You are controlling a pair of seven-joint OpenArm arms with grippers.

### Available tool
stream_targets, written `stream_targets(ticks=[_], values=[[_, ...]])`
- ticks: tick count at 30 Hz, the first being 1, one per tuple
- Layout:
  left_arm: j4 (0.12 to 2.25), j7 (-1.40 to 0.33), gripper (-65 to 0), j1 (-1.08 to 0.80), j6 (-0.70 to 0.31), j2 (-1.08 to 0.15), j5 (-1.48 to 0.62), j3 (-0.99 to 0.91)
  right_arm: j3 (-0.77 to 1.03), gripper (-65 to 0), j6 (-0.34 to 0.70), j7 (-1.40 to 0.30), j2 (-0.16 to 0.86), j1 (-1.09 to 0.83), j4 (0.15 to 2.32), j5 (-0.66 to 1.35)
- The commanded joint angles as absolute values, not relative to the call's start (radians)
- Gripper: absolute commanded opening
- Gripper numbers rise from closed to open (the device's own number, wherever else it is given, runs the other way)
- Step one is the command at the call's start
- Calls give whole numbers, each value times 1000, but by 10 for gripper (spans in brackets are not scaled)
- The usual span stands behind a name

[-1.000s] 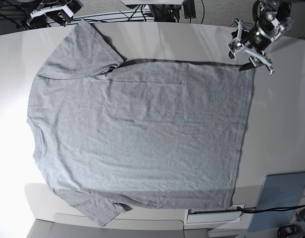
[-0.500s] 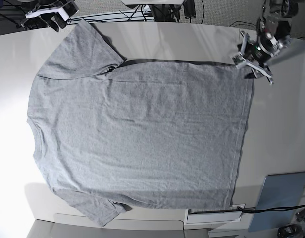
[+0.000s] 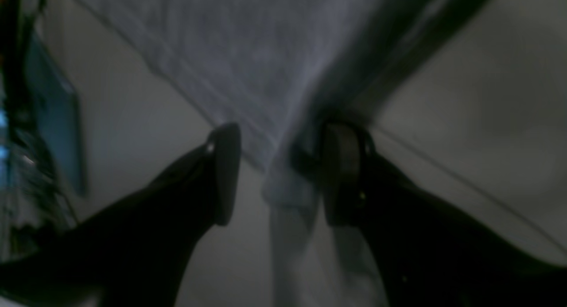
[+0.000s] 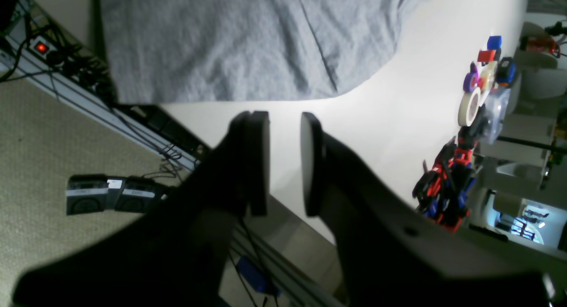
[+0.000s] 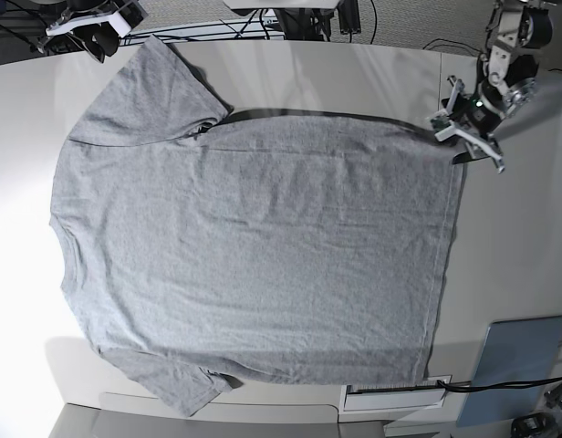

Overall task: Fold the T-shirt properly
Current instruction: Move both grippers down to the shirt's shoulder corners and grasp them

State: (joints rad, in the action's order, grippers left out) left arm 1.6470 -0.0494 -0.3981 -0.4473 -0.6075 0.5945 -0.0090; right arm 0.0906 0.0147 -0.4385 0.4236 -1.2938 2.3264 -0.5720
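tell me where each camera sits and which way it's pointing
base: overhead, looking down on the table and the spread T-shirt; both arms show at the far corners.
left wrist: behind the left gripper, facing the shirt's hem corner between open jaws; blurred.
right wrist: behind the right gripper, facing a sleeve past the table edge, jaws apart, empty.
shared: all three show the T-shirt.

table (image 5: 354, 78) – white | blue pad (image 5: 514, 365) – corner | tape rolls (image 4: 476, 92)

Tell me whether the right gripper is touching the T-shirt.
Apart. The right wrist view shows the right gripper with bare table between its fingertips and the T-shirt edge.
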Motion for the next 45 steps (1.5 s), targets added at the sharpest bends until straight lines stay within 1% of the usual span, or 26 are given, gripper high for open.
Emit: stream_targets(ticks=[1,3,5,6,8,12,17,20,21,24,25,26,31,34,38,41,45], values=[[1627,-96,-341,-398,-495,-616,603,20,94,-523,-2,-442,427,-1309,2344,-577],[1611,-136,-341,-381,-495,-616,603,45,94,-523,-2,-469,427,-1309,2344,-577],[1601,-142,-346,-379,-496,-616,604,47,94,-523,-2,-496,427,-1309,2344,-577],[1601,-142,-367,-381,-498,-616,609,47,94,-523,-2,-502,427,-1309,2344,-579],[1601,-142,-445,-385,-508,-616,619,47,94,-523,-2,-505,427,-1309,2344,-599],[1601,-142,-647,-388,-579,-616,648,47,94,-523,-2,-504,427,-1309,2344,-628],[1601,-141,-650,-388,-573,-615,659,47,94,-523,4,-480,427,-1309,2343,-697],[1601,-141,-650,-388,-558,-615,659,47,94,-522,62,-471,432,-1309,2342,-787],[1601,-141,-650,-388,-558,-615,659,47,94,-503,79,-471,445,-1309,2341,-777],[1602,-141,-650,-388,-558,-615,659,47,94,-381,112,-467,482,-1300,2341,-767],[1602,-141,-650,-388,-559,-615,659,47,94,-346,121,-469,495,-1291,2340,-767],[1602,-141,-650,-388,-559,-615,659,47,94,-326,128,-467,511,-1277,2339,-767],[1602,-141,-650,-387,-558,-615,659,47,93,-324,204,-477,575,-1162,2268,-789],[1602,-139,-650,-387,-558,-615,659,47,93,-324,234,-477,576,-1097,2202,-805],[1602,-138,-650,-387,-558,-615,659,47,93,-324,286,-419,577,-1047,2124,-805],[1602,-130,-650,-387,-559,-615,658,47,90,-324,290,-360,576,-1014,2063,-805],[1602,-130,-650,-387,-558,-615,659,47,57,-324,289,-343,576,-952,1980,-805]])
